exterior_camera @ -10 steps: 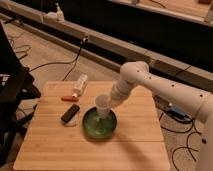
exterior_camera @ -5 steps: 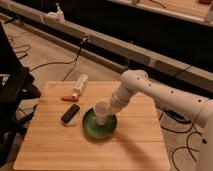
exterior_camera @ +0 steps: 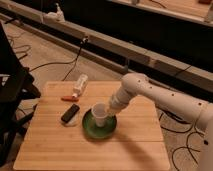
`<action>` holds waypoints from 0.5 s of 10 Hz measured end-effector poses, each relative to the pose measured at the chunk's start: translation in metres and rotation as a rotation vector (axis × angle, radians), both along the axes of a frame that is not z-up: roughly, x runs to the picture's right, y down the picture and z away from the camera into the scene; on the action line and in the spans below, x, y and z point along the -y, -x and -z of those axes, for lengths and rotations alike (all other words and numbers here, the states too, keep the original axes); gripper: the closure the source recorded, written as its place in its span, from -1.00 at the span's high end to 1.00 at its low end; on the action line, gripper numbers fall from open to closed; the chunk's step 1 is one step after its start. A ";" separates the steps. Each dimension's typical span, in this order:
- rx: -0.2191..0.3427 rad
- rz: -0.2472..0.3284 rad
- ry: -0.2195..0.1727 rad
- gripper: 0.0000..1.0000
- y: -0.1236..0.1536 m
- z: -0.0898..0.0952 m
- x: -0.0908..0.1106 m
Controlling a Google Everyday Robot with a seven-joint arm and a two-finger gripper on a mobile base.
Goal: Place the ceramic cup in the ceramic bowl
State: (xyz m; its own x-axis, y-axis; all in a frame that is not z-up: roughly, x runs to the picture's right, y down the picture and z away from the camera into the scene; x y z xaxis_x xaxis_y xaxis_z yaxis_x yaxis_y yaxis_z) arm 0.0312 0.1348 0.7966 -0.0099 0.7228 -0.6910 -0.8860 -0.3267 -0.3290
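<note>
The white ceramic cup (exterior_camera: 100,114) stands in the dark-green ceramic bowl (exterior_camera: 99,129), which sits on the wooden table (exterior_camera: 130,145) near its middle. My gripper (exterior_camera: 111,108) is at the end of the white arm that comes in from the right, right at the cup's right side and just above the bowl's far rim. The cup stands upright, its base down inside the bowl.
A slim white bottle (exterior_camera: 79,84) lies at the table's back left. A small orange object (exterior_camera: 68,99) lies in front of it. A black rectangular object (exterior_camera: 70,113) lies left of the bowl. Cables run over the floor around the table.
The arm has lowered the cup, from just above the bowl down into it. The gripper has stayed against the cup's right side.
</note>
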 end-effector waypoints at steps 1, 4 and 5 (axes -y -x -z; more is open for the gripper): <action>0.012 0.007 -0.020 0.28 0.002 0.003 0.005; 0.043 0.026 -0.091 0.28 0.010 0.022 0.029; 0.063 0.025 -0.132 0.28 0.017 0.035 0.043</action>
